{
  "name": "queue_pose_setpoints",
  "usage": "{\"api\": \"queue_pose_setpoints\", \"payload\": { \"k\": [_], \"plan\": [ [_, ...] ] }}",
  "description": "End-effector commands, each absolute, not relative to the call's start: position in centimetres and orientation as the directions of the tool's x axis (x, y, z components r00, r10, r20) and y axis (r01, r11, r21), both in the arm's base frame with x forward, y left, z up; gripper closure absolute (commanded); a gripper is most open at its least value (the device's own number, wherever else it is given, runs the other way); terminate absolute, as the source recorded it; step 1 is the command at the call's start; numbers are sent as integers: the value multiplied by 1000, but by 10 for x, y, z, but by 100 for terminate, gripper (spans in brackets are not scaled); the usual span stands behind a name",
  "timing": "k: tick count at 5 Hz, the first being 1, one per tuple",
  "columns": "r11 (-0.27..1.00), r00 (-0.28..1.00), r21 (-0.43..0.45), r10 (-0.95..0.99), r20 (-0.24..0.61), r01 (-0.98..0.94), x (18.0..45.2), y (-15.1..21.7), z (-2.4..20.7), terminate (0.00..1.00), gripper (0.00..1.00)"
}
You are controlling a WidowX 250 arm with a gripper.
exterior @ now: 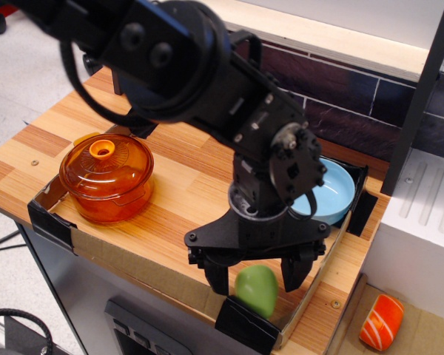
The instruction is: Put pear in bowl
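Observation:
The light-green pear (257, 290) lies near the front right corner of the wooden tabletop. My black gripper (254, 277) is open and lowered over it, one finger (217, 277) to its left and the other to its right, with small gaps showing. The light-blue bowl (336, 194) stands behind the gripper at the right edge of the table, partly hidden by my arm.
A transparent orange lidded pot (106, 176) stands at the left of the table. A low cardboard rim with black corner brackets (245, 329) borders the tabletop. An orange-and-white striped toy (381, 321) lies off the table at the lower right. A dark tiled wall (355, 111) is behind.

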State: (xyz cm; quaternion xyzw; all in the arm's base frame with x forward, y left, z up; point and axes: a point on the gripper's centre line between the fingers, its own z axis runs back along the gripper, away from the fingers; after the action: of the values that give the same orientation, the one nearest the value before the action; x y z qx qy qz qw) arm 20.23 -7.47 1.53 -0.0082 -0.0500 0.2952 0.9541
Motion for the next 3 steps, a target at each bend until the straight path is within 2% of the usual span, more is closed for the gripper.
{"api": "queue_pose_setpoints", "payload": {
  "k": [1, 2, 3],
  "plan": [
    [837, 836, -14, 546, 42, -546, 195, -83, -1, 0, 0],
    [833, 832, -23, 553, 41, -553, 194, -83, 0, 0, 100],
    [821, 821, -46, 570, 38, -568, 196, -79, 11, 0, 100]
  ]
}}
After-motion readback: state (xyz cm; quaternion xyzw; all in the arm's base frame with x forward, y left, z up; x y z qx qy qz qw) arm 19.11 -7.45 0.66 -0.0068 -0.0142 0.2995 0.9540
